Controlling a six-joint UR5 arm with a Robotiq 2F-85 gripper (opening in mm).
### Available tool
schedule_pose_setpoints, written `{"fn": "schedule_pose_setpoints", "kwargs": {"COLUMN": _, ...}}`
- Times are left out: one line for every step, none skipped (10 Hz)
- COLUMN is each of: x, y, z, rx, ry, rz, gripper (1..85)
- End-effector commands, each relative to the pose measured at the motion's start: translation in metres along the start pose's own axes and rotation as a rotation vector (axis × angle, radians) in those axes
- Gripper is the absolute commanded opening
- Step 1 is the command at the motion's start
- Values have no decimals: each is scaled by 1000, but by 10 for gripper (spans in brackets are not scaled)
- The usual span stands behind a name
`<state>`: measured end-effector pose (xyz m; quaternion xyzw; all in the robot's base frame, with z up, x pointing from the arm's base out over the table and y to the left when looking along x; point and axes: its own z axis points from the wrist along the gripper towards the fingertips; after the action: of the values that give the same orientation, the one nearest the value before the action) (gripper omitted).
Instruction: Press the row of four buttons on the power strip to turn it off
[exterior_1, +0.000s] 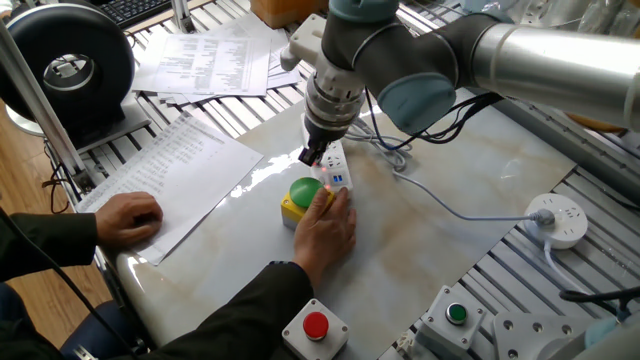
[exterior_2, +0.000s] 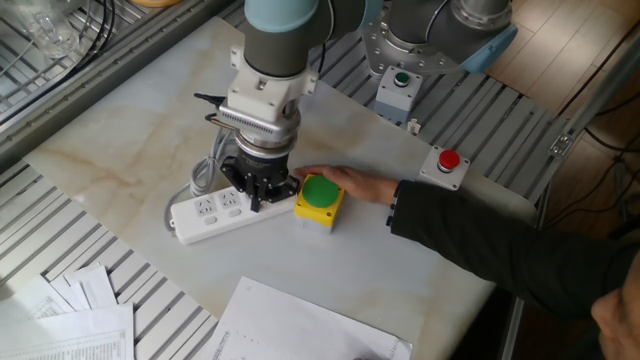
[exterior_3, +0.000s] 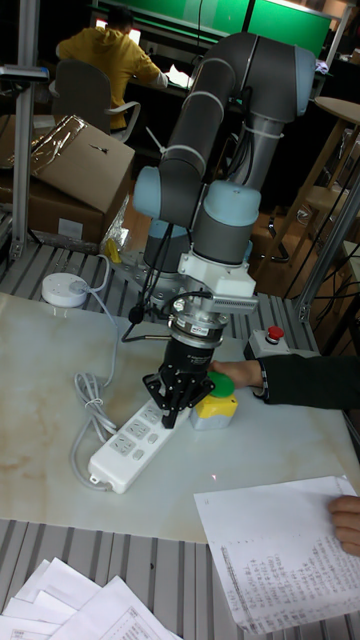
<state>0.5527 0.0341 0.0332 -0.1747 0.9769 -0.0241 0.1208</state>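
**Tall fixed view: pincer down on the strip's button edge**

Tall fixed view has the power strip (exterior_3: 135, 440) lying slantwise on the marble bench (exterior_3: 50, 400), its grey cord (exterior_3: 85, 400) looped off behind. The row of four buttons (exterior_2: 268, 199) runs along the long edge nearest the yellow box, mostly hidden under the tool right now. Over that end hangs the pincer (exterior_3: 176, 408), dark fingertips pointing down at the strip's edge, seemingly touching or just above it; contact cannot be confirmed. The fingertips are together, and nothing is held between them.

My read: the pressing step is under way, somewhere along the row. Next call is a short lift, a small shift along the strip's length, then a straight push down on the next switch.

Crowded spot, though! A person's hand (exterior_1: 328, 228) rests against the green dome button (exterior_2: 320, 190) on its yellow box, just beside the strip's end. Printed sheets (exterior_1: 175, 170) lie well apart.
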Motion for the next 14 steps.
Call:
{"fn": "schedule_pose_setpoints", "kwargs": {"x": 4, "y": -3, "z": 2, "rx": -5, "ry": -15, "rz": 5, "gripper": 10}}
{"fn": "schedule_pose_setpoints", "kwargs": {"x": 3, "y": -2, "z": 5, "rx": -8, "ry": -21, "rz": 6, "gripper": 10}}
{"fn": "schedule_pose_setpoints", "kwargs": {"x": 2, "y": 0, "z": 7, "rx": -12, "ry": -27, "rz": 7, "gripper": 10}}
{"fn": "schedule_pose_setpoints", "kwargs": {"x": 2, "y": 1, "z": 8, "rx": -8, "ry": -32, "rz": 9, "gripper": 10}}
{"fn": "schedule_pose_setpoints", "kwargs": {"x": 2, "y": 3, "z": 4, "rx": -9, "ry": -29, "rz": 9, "gripper": 10}}
{"fn": "schedule_pose_setpoints", "kwargs": {"x": 5, "y": 2, "z": -10, "rx": -12, "ry": -6, "rz": 9, "gripper": 10}}
{"fn": "schedule_pose_setpoints", "kwargs": {"x": 8, "y": 1, "z": -30, "rx": -16, "ry": 19, "rz": 9, "gripper": 10}}
{"fn": "schedule_pose_setpoints", "kwargs": {"x": 8, "y": 1, "z": -44, "rx": -36, "ry": 31, "rz": 5, "gripper": 10}}
{"fn": "schedule_pose_setpoints", "kwargs": {"x": 8, "y": 3, "z": -48, "rx": -42, "ry": 30, "rz": 9, "gripper": 10}}
{"fn": "schedule_pose_setpoints", "kwargs": {"x": 10, "y": 5, "z": -46, "rx": -43, "ry": 27, "rz": 11, "gripper": 10}}
{"fn": "schedule_pose_setpoints", "kwargs": {"x": 10, "y": 7, "z": -44, "rx": -40, "ry": 23, "rz": 16, "gripper": 10}}
{"fn": "schedule_pose_setpoints", "kwargs": {"x": 9, "y": 5, "z": -42, "rx": -33, "ry": 22, "rz": 11, "gripper": 10}}
{"fn": "schedule_pose_setpoints", "kwargs": {"x": 6, "y": 5, "z": -35, "rx": -32, "ry": 10, "rz": 9, "gripper": 10}}
{"fn": "schedule_pose_setpoints", "kwargs": {"x": 1, "y": 7, "z": -26, "rx": -33, "ry": -4, "rz": 9, "gripper": 10}}
